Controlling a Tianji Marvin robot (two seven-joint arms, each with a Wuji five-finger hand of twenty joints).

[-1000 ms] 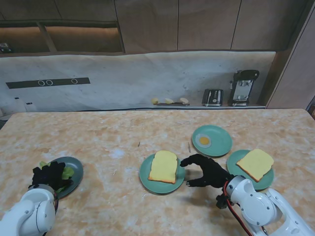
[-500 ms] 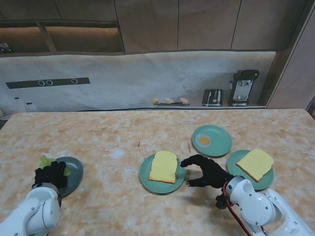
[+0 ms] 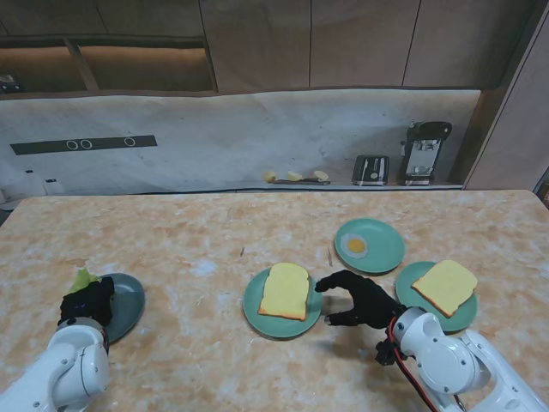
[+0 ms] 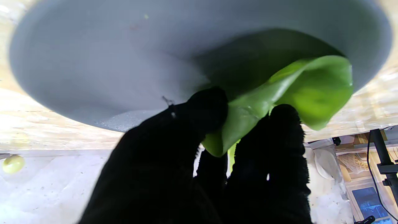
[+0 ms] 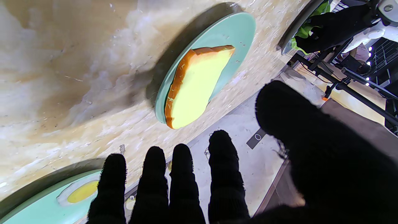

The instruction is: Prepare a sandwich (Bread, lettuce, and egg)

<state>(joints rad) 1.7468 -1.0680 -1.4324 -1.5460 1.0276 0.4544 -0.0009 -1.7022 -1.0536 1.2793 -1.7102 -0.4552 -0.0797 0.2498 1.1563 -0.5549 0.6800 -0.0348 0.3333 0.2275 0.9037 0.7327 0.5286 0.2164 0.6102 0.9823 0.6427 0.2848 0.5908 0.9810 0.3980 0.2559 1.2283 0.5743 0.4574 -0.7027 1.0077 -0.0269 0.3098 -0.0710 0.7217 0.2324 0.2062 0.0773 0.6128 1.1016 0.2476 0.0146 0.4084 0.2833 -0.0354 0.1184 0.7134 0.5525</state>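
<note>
While the left hand (image 3: 86,302) sits at the left edge of the grey plate (image 3: 129,302), its black-gloved fingers (image 4: 205,109) pinch a leaf of lettuce (image 3: 82,279), and the wrist view shows the leaf (image 4: 289,96) folded between thumb and fingertips, lifted off the plate's surface (image 4: 102,62) with its free end curling over the rim. From the stand's view the green leaf pokes out just beyond the knuckles, on the far left side of the plate.

The right hand (image 3: 360,299) holds nothing: its fingers are spread and curved, thumb apart from the rest, hovering over the table (image 3: 197,232) just beside the right rim of the middle plate (image 3: 250,302). In the right wrist view the four fingers (image 5: 182,174) stand side by side and the thumb stands well apart from them.

A slice of bread (image 3: 286,291) lies flat on that green middle plate, near the centre of the table in front of me. Farther from me and to the right, a fried egg (image 3: 353,246) rests on a second green plate (image 3: 386,246). Right of the open hand, another slice of bread (image 3: 445,286) lies on a third green plate (image 3: 410,281), whose near side is partly hidden by the right arm.

At the back, against the wall, a toaster (image 3: 371,169) stands beside a taller dark appliance (image 3: 425,153).
</note>
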